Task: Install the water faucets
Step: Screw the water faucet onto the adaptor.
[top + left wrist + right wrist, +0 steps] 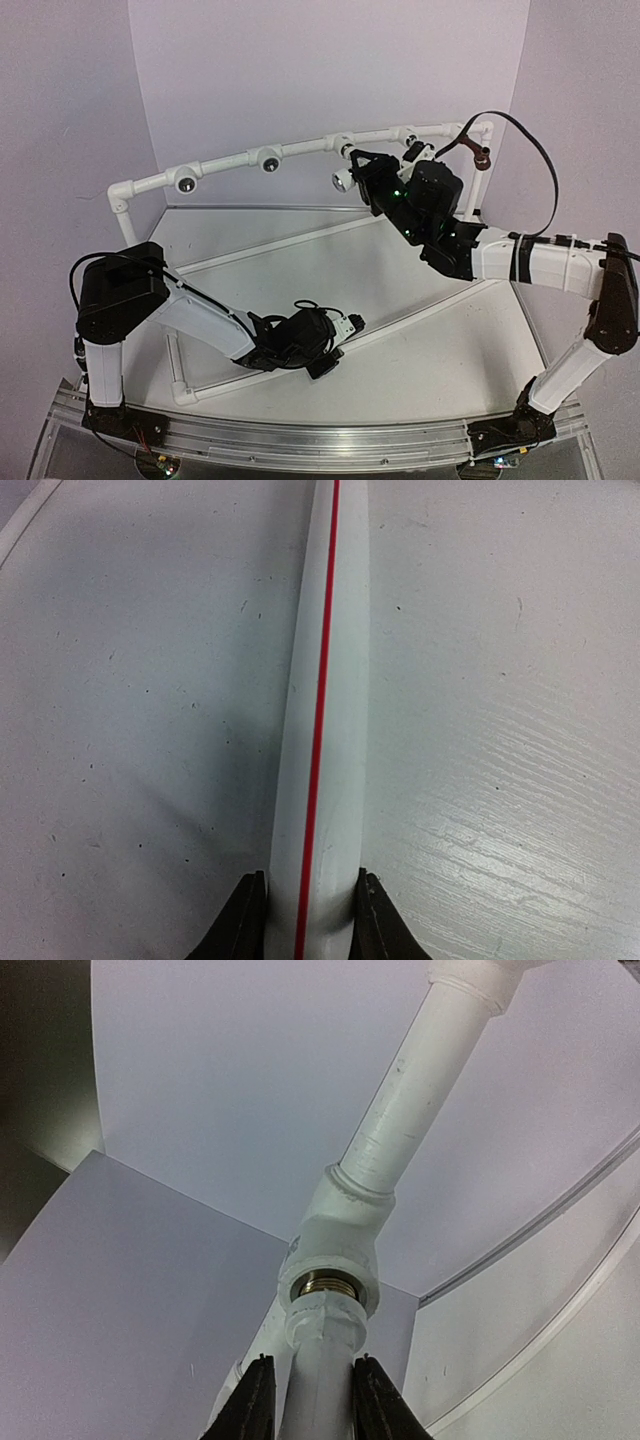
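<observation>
My right gripper (352,162) (311,1360) is raised to the curved white PVC pipe (300,148) at the back and is shut on the white plastic faucet (322,1325) (344,179). The faucet's brass thread sits in the mouth of a tee socket (335,1230). A dark red-brown faucet (481,152) hangs from the pipe's right end. My left gripper (350,324) (311,878) is low on the table, shut on a white frame pipe with a red stripe (325,700).
Two open tee sockets (185,180) (268,160) face forward on the left part of the arc. Low white frame pipes (270,245) cross the white table (420,360). Walls close in behind and at both sides. A black cable (540,160) loops above the right arm.
</observation>
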